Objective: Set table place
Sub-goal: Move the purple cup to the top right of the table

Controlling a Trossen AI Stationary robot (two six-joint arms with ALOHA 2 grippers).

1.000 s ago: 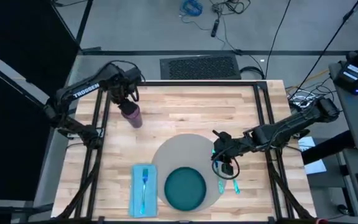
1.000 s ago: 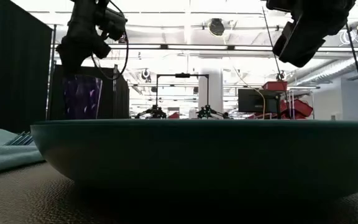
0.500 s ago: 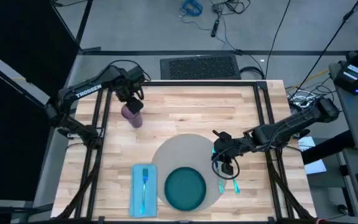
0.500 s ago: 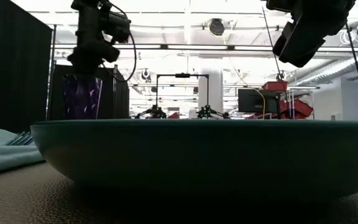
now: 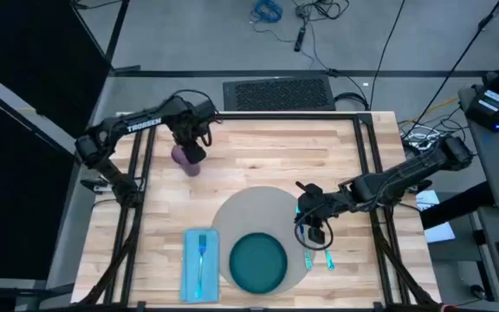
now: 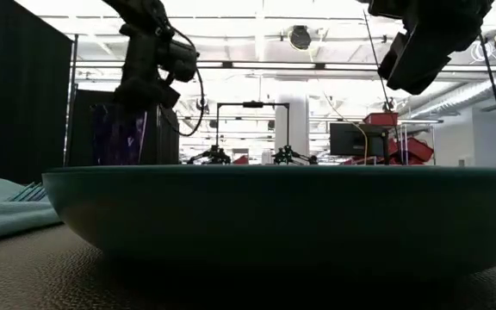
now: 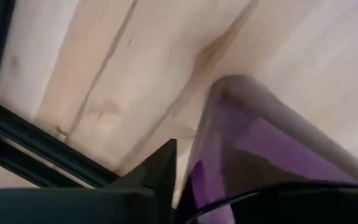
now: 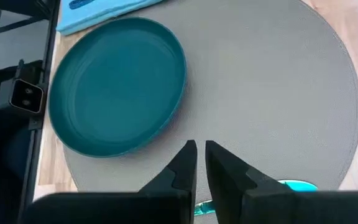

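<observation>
Purple cup [image 5: 186, 159] sits on the table, not yet gripped, with the left hand [image 5: 194, 147] at it so it can go to the grey mat [image 5: 262, 227], a short way off; the right hand [image 8: 199, 163] waits nearly shut, just above that mat.

Table [image 5: 258, 169] with placemat [image 5: 254, 208], napkin [image 5: 200, 264], purple cup [image 5: 185, 161].

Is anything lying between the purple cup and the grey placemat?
Nothing visible does. In the high view, bare table lies between the purple cup, with the left gripper at it, and the placemat. The plate sits on the mat's near half.
</observation>
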